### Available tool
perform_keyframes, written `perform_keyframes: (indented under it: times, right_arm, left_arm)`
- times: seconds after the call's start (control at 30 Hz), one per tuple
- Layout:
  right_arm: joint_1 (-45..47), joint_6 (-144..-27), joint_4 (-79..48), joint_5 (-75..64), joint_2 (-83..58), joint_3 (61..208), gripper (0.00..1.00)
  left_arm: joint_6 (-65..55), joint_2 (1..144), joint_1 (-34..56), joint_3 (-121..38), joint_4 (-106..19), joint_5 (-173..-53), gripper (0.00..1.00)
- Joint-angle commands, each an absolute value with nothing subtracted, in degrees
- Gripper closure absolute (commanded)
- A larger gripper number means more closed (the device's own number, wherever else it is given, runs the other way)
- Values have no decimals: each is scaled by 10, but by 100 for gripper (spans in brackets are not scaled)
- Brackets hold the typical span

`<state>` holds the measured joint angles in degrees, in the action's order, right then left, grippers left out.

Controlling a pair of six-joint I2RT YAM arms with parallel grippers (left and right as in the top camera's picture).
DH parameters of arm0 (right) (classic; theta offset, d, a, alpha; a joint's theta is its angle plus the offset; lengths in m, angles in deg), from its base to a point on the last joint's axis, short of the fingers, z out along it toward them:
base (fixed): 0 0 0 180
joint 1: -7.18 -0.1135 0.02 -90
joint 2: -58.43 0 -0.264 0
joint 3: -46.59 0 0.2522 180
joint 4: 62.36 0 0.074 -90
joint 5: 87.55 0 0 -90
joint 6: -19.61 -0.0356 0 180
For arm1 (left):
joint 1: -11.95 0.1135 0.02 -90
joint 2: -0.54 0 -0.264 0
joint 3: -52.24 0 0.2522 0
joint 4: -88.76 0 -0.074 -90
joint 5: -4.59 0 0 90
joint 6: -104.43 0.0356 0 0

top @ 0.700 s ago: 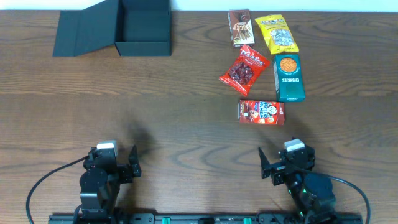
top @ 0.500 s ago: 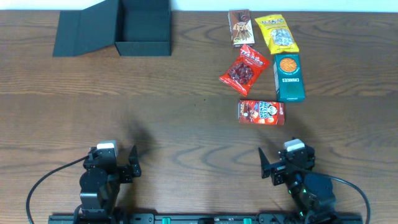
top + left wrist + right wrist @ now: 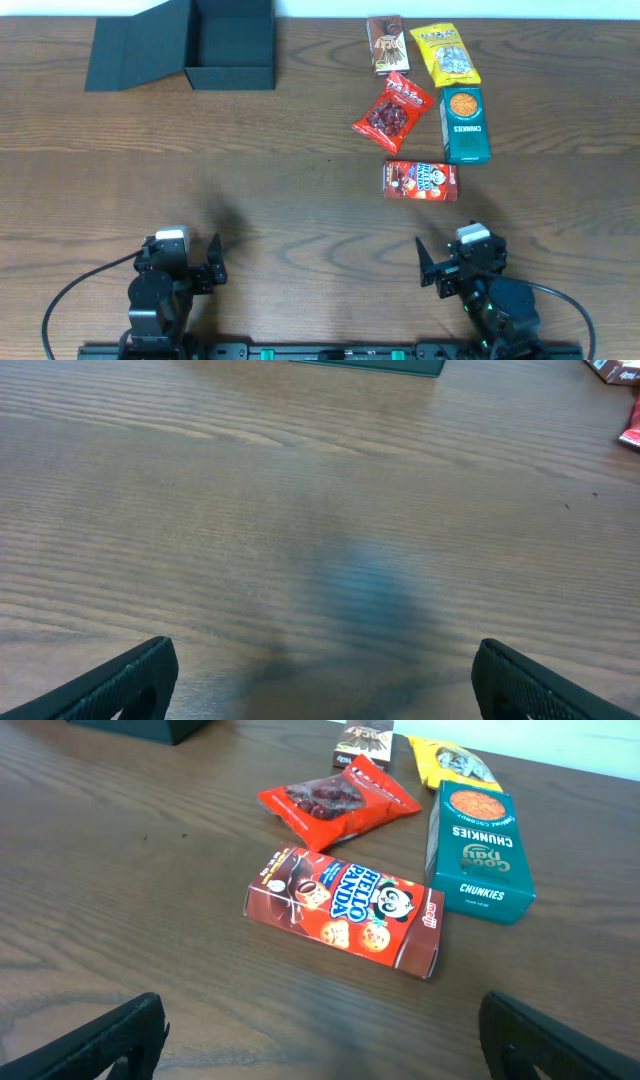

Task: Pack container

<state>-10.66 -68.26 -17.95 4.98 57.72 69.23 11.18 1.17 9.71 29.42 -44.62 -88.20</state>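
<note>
No change shows between the earlier overhead views and this one. The left gripper (image 3: 182, 262) at 7 o'clock and the right gripper (image 3: 462, 262) at 5 o'clock sit exactly where they were, with their jaws spread as wide as before and nothing between them. The container (image 3: 230, 45) at 11 o'clock and the snack packets (image 3: 395, 107) at 1 o'clock have not shifted, and nothing has come or gone.

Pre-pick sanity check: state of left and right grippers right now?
Left gripper: open, holding nothing.
Right gripper: open, holding nothing.
</note>
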Motion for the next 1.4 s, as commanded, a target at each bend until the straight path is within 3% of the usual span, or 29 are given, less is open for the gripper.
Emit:
perform_keyframes:
  times: [0.0, 0.7, 0.77, 0.93, 1.2, 1.37]
  right_arm:
    - [-104, -682, -177, 48, 581, 686, 1]
    - [-104, -682, -178, 48, 581, 686, 1]
    - [-104, -682, -177, 48, 581, 686, 1]
    - [-104, -682, -178, 48, 581, 686, 1]
    - [-104, -682, -177, 48, 581, 686, 1]
    - [-104, -682, -177, 48, 581, 686, 1]
  left_arm:
    - [104, 8, 101, 299, -448, -880, 5]
    - [103, 8, 101, 299, -448, -881, 5]
    - [54, 8, 101, 298, -448, -917, 5]
    - [-201, 8, 101, 294, -441, -1089, 5]
    - [-355, 8, 101, 294, -457, -1127, 5]
    - [-368, 9, 101, 294, -590, -1153, 5]
